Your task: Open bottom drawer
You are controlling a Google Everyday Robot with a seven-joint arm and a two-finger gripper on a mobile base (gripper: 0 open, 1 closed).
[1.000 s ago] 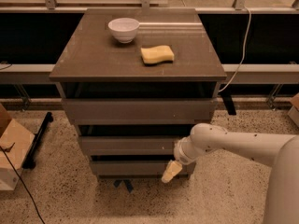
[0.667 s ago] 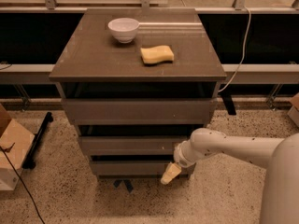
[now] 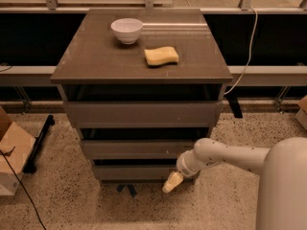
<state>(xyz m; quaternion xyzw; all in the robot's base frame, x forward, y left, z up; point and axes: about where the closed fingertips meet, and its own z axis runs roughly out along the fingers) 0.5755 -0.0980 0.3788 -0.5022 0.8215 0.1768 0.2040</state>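
Note:
The bottom drawer [image 3: 134,171] is the lowest and narrowest grey-brown front of the cabinet, with a dark gap above it. My white arm reaches in from the right. My gripper [image 3: 171,182] has pale yellow fingertips and sits at the drawer's right end, just below its lower right corner, near the floor. The middle drawer [image 3: 139,149] and the tall top drawer [image 3: 141,114] are above it.
A white bowl [image 3: 126,30] and a yellow sponge [image 3: 161,56] lie on the cabinet top [image 3: 96,61]. A cardboard box [image 3: 12,157] and a black bar stand on the speckled floor at left. A cable [image 3: 244,56] hangs at right.
The arm has shifted slightly; the gripper stays at the bottom drawer's right end. The drawers look the same.

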